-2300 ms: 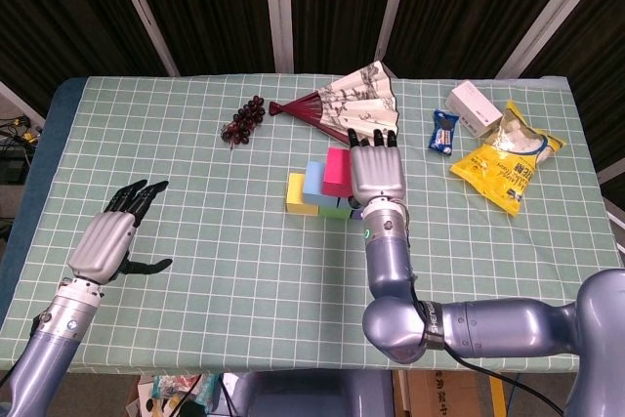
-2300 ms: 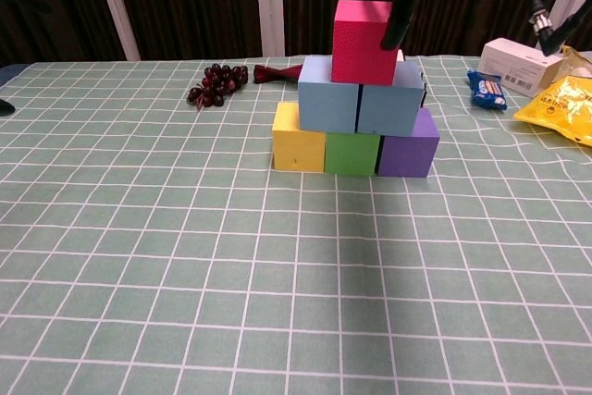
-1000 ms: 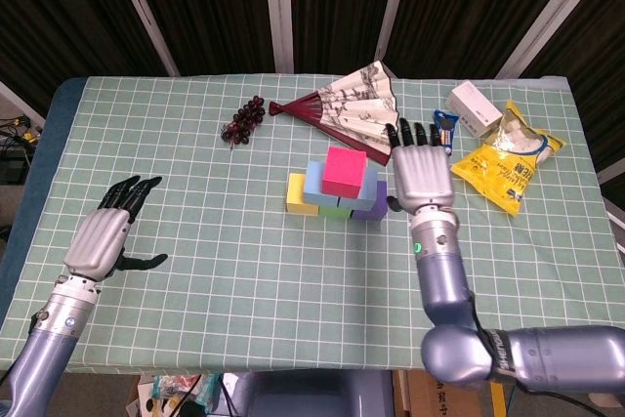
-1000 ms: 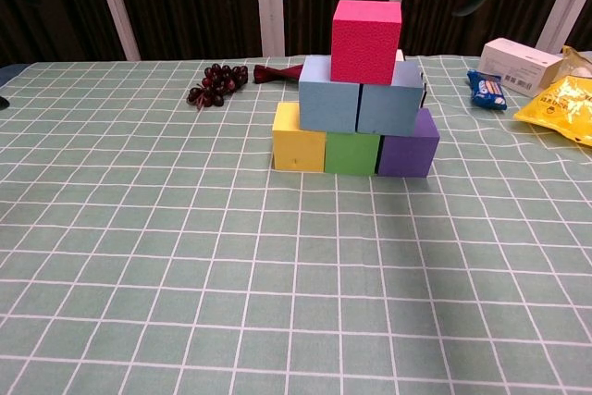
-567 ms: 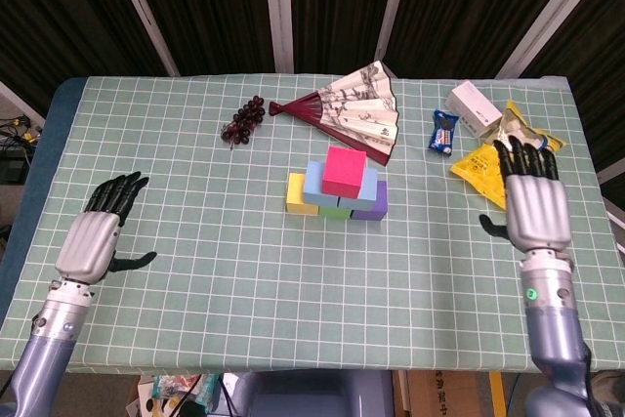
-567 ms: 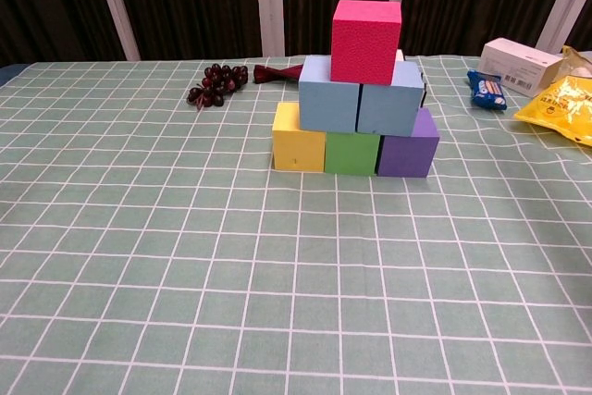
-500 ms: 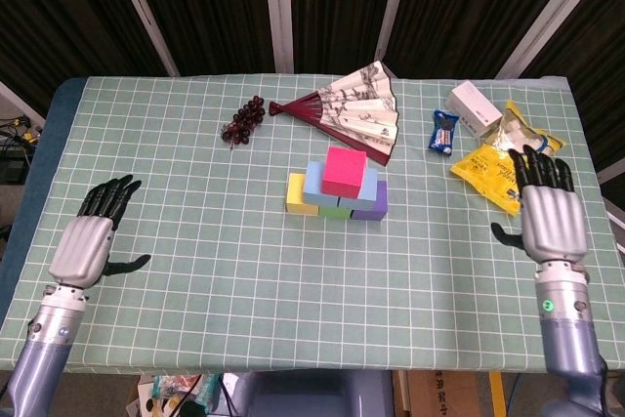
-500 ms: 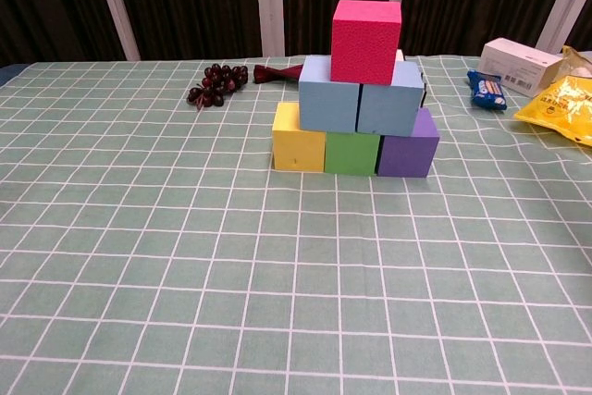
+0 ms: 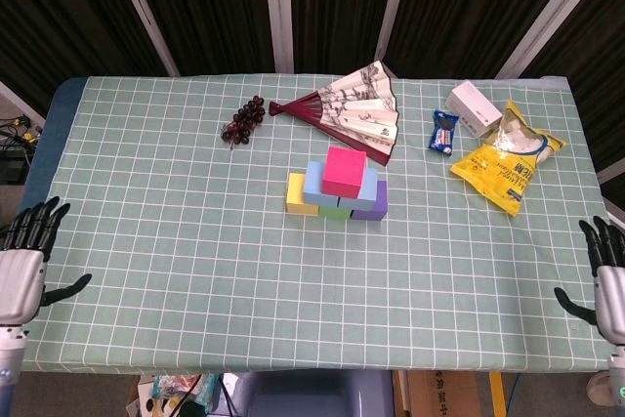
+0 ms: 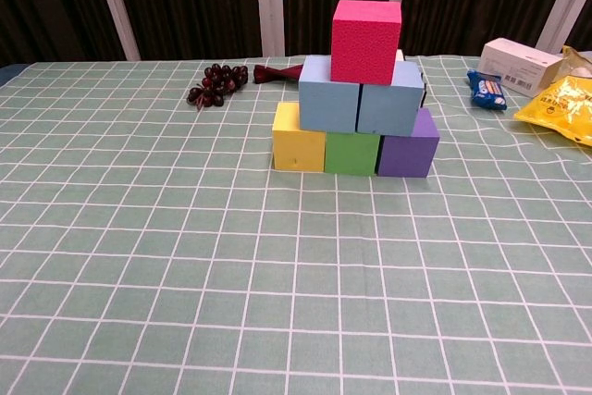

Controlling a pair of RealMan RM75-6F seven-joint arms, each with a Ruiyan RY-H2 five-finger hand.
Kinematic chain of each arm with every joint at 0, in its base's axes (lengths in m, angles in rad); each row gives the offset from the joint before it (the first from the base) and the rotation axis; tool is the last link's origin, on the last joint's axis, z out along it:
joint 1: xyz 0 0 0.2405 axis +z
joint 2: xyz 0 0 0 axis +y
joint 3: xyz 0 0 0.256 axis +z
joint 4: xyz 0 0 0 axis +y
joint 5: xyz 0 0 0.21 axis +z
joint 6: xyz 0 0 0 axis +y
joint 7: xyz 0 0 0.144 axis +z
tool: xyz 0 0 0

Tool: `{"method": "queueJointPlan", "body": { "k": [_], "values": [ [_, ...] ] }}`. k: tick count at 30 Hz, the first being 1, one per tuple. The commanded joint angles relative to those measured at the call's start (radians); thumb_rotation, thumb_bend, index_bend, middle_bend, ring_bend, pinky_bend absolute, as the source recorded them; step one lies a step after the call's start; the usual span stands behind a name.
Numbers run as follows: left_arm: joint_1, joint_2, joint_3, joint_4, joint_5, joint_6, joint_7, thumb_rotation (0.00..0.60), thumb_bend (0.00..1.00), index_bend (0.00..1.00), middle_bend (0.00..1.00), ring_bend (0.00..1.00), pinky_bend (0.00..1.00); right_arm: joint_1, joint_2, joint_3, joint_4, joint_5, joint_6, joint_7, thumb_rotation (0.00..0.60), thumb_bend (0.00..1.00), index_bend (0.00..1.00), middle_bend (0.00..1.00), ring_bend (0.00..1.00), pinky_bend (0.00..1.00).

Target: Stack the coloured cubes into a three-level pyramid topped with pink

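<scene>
Altogether six cubes [image 10: 357,106] (one pink [image 10: 366,41])

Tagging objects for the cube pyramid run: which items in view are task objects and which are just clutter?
Task objects:
pink cube on top
two blue cubes, middle level
yellow cube, green cube, purple cube, bottom row

Clutter:
grapes
folding fan
white box
blue packet
yellow snack bag

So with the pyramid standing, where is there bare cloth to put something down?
Bare: the near strip in front of the yellow cube, and the left stretch between the grapes and the left hand. Crowded: the far right, around the fan, white box and yellow snack bag.
</scene>
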Motion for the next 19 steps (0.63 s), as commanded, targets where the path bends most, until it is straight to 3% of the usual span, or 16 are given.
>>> {"method": "queueJointPlan", "body": {
  "k": [1,9,19],
  "values": [
    [0.041,0.001,0.016,0.063,0.021,0.04,-0.036,0.6,0.11,0.0,0.0,0.0,0.0,-0.072,-0.052,-0.015,0.107,-0.07,0.079,0.052,0.6,0.24,0.0,0.0,0.0,0.0],
    [0.109,0.007,-0.005,0.136,0.033,0.14,-0.136,0.6,0.11,0.0,0.0,0.0,0.0,-0.143,-0.061,0.016,0.182,-0.094,0.138,0.138,0.6,0.24,0.0,0.0,0.0,0.0],
    [0.11,0.007,-0.018,0.117,0.0,0.074,-0.117,0.6,0.11,0.0,0.0,0.0,0.0,-0.172,-0.053,0.047,0.187,-0.104,0.113,0.164,0.6,0.24,0.0,0.0,0.0,0.0]
  ]
}}
